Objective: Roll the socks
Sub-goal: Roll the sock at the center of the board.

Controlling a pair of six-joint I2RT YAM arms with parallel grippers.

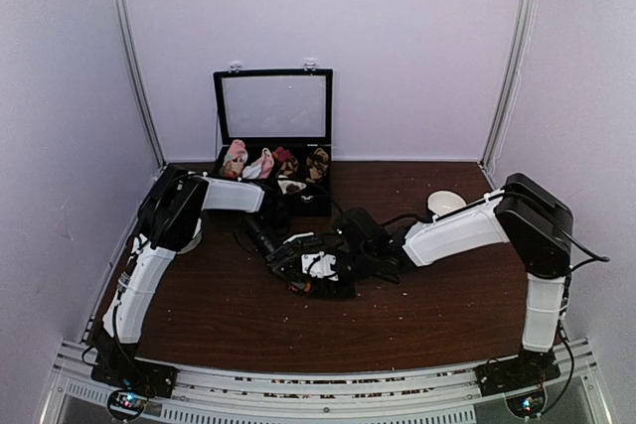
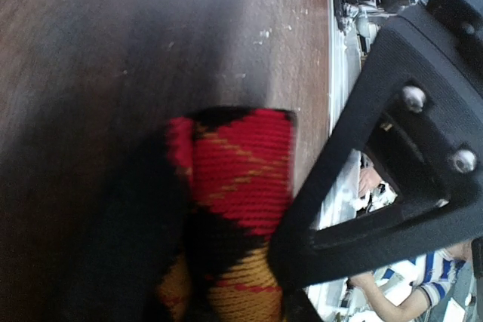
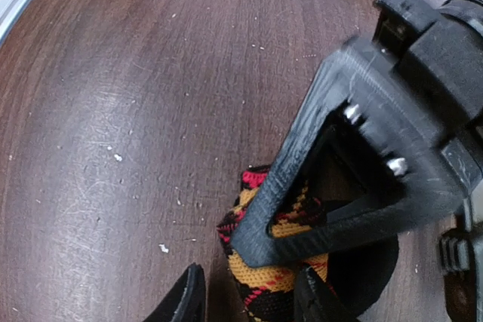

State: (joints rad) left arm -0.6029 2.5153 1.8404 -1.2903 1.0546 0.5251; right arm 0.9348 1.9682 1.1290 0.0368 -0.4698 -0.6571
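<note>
The socks point(image 1: 331, 287), black argyle with red and orange diamonds, lie bunched in the middle of the brown table point(image 1: 199, 325). Both arms meet over them. In the left wrist view the socks point(image 2: 245, 164) fill the space between the fingers of my left gripper point(image 2: 219, 262). Its right finger point(image 2: 355, 186) presses on the knit, and the other side is a dark blur. My left gripper point(image 1: 296, 255) reaches in from the left and my right gripper point(image 1: 343, 267) from the right. My right gripper point(image 3: 223, 273) stands over the end of the socks point(image 3: 279, 273), jaws partly closed, with a small gap at one fingertip point(image 3: 190, 298).
A black box point(image 1: 320, 208) with its lid point(image 1: 273, 106) raised stands at the back and holds several sock bundles point(image 1: 260, 164). A white bowl point(image 1: 445, 203) sits at the back right. Light crumbs dot the tabletop. White walls enclose the table on three sides.
</note>
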